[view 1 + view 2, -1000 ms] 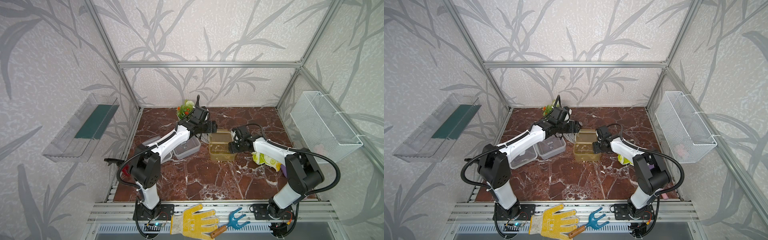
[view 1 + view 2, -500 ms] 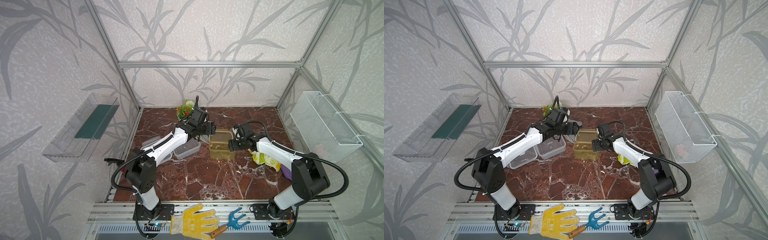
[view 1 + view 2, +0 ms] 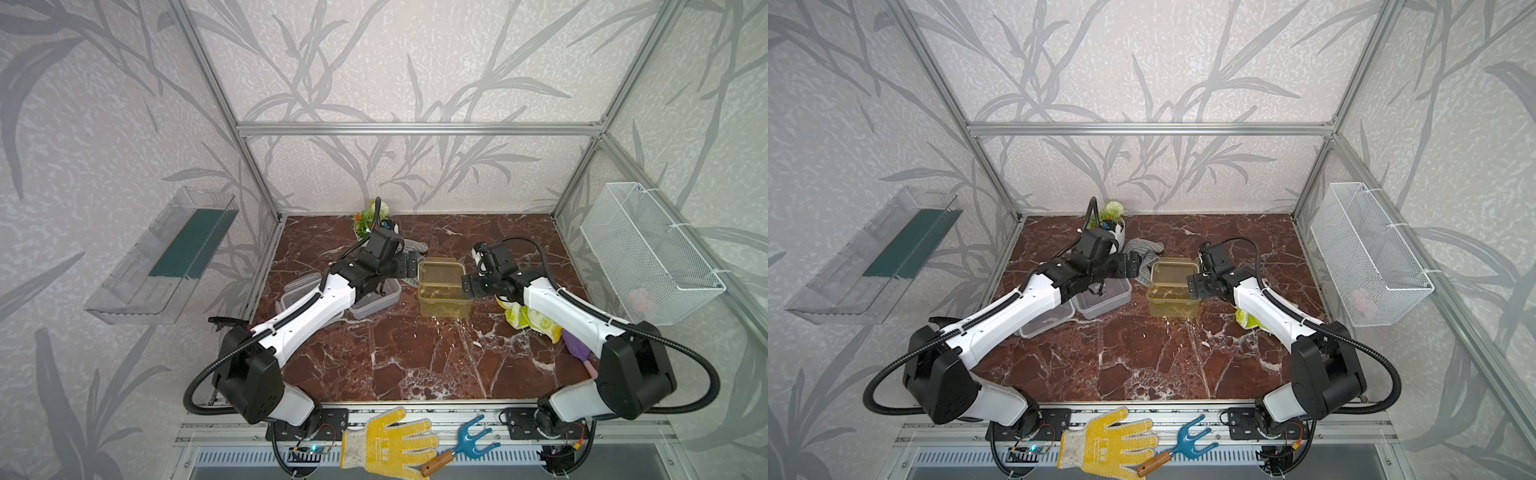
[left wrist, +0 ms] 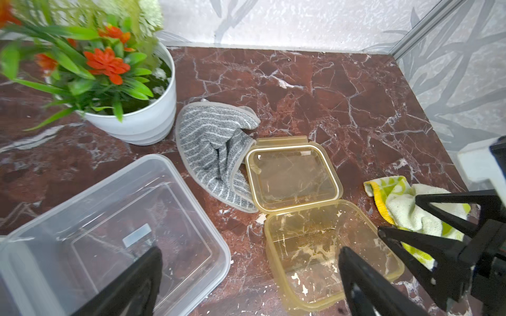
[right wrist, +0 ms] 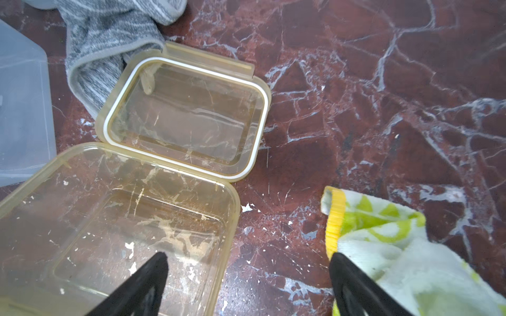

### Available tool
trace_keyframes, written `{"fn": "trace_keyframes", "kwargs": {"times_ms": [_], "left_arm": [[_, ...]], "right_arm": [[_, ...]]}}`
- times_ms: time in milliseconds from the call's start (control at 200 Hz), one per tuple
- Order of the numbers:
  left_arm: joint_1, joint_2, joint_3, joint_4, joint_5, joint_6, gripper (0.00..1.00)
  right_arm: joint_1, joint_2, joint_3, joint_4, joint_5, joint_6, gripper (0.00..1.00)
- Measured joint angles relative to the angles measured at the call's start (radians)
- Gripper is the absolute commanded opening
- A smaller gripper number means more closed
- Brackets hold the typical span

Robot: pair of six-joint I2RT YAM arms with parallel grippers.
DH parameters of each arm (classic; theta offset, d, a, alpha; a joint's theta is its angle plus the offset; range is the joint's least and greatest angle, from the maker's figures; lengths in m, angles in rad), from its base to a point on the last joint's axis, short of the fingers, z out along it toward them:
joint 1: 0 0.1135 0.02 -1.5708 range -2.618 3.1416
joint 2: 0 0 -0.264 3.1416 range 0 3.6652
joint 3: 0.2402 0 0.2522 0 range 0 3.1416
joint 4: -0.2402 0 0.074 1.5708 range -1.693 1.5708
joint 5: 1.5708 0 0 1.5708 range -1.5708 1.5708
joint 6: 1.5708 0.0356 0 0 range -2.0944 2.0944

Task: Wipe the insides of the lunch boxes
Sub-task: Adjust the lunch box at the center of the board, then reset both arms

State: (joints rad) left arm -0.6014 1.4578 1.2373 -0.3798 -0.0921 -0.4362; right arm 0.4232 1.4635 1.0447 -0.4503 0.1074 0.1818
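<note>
From my station, going left to right: the clear greyish lunch box [image 4: 115,232] sits open at about 9 o'clock of table centre, its loose lid [image 3: 300,284] lying flat just to its left. My left gripper [image 4: 249,281] hangs over the gap between the two boxes with its jaws spread wide and nothing between them. At 11 o'clock the white flower pot [image 4: 142,120] stands near the back wall, and a grey striped cloth [image 4: 210,147] lies crumpled just beside it, its edge touching the amber lid [image 4: 294,175]. That lid lies flat, open, at 12 o'clock of the amber lunch box [image 5: 115,232], whose floor is flecked with pale residue. My right gripper [image 5: 246,284] hovers at that box's 3 o'clock rim, jaws released, holding nothing. A yellow-green towel [image 5: 391,246] lies bunched at 3 o'clock, just beside the gripper.
</note>
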Motion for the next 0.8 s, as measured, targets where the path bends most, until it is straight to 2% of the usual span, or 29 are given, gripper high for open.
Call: {"fn": "trace_keyframes", "kwargs": {"times_ms": [140, 285, 550, 670, 800], "left_arm": [[0.002, -0.048, -0.035, 0.0, -0.078, 0.011, 0.99], [0.017, -0.142, -0.136, -0.003, -0.177, 0.023, 0.99], [0.142, -0.4, -0.373, 0.007, -0.399, 0.05, 0.99], [0.188, -0.509, -0.534, 0.093, -0.474, 0.092, 1.0], [0.236, -0.547, -0.667, 0.176, -0.511, 0.136, 0.99]], "right_arm": [[-0.005, -0.048, 0.003, 0.001, 0.031, -0.015, 0.94], [-0.036, -0.138, -0.042, 0.066, 0.076, -0.056, 0.95], [-0.156, -0.438, -0.446, 0.437, 0.124, -0.201, 0.95], [-0.17, -0.459, -0.615, 0.621, 0.111, -0.257, 0.95], [-0.187, -0.43, -0.721, 0.762, 0.092, -0.288, 0.95]]}}
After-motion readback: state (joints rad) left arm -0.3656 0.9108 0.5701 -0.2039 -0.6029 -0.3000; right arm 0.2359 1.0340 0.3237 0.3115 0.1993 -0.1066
